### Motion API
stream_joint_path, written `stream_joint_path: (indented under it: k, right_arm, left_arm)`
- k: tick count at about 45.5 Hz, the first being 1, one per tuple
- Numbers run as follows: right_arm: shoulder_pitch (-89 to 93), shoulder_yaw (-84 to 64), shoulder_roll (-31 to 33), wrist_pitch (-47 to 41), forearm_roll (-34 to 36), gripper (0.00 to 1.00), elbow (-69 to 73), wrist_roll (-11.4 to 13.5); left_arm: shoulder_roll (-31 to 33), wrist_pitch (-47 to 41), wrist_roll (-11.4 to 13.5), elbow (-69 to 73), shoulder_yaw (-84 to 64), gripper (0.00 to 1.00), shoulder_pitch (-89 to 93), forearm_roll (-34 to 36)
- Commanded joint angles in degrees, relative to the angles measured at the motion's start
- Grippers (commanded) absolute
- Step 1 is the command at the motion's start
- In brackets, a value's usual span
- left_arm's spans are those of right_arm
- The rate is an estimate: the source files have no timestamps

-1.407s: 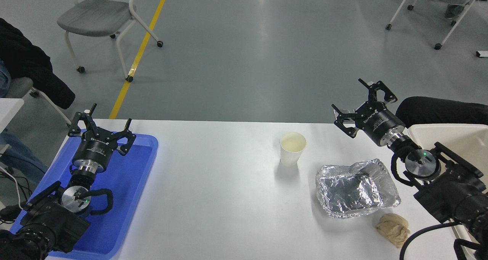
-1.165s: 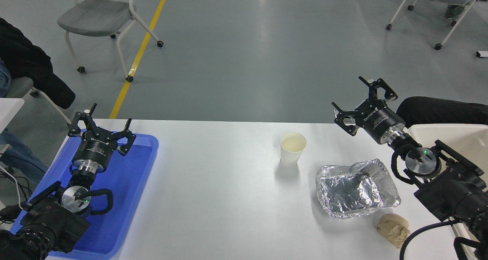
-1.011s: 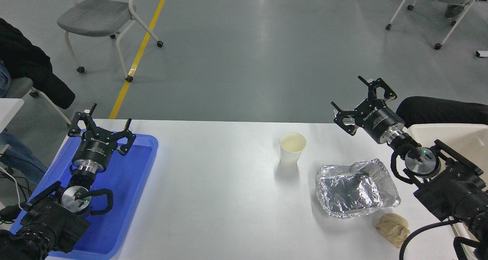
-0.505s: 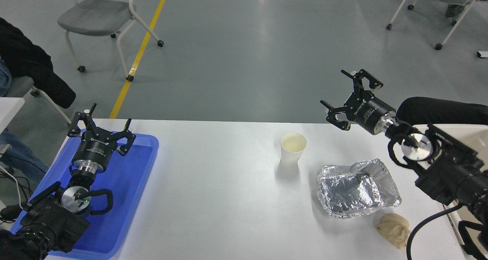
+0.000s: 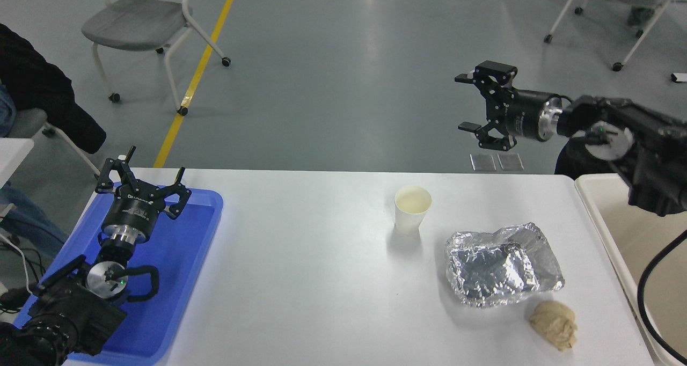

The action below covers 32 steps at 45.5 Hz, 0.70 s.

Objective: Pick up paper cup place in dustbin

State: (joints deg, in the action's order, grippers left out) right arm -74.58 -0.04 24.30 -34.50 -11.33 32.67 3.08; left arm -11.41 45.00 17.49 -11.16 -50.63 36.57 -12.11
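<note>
Now swinging the right end effector [image 5: 472, 103] up and sideways, fingers apart and empty, readying an approach to the paper cup [image 5: 412, 210] standing upright on the worktop [image 5: 311, 258], ungrasped.

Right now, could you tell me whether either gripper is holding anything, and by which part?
Nothing is held. The right gripper is open in the air behind and to the right of the paper cup; the left gripper is open over the blue tray.
</note>
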Motion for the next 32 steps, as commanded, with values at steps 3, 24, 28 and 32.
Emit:
stream_joint_path:
  k: [3,24,28,32]
  right_arm:
    - [-17.6,-32.5,0.7,-0.3,-3.1,1.00,9.8,0.2]
    - [-40.3,-57.2,-0.7,-0.2,-5.6,1.00,41.8,0.2]
    - [-43.2,-60.5,-2.3,-0.2,-5.2,1.00,45.4,0.2]
    - [-46.3,-64.0,-2.9,-0.4,-5.3,1.00,49.8,0.2]
  left_arm:
    - [0.0,0.0,0.0,0.0,0.0,1.00,0.0,0.1]
    - [0.0,0.0,0.0,0.0,0.0,1.00,0.0,0.0]
    - [0.0,0.0,0.0,0.0,0.0,1.00,0.0,0.0]
    - [0.0,0.0,0.0,0.0,0.0,1.00,0.0,0.0]
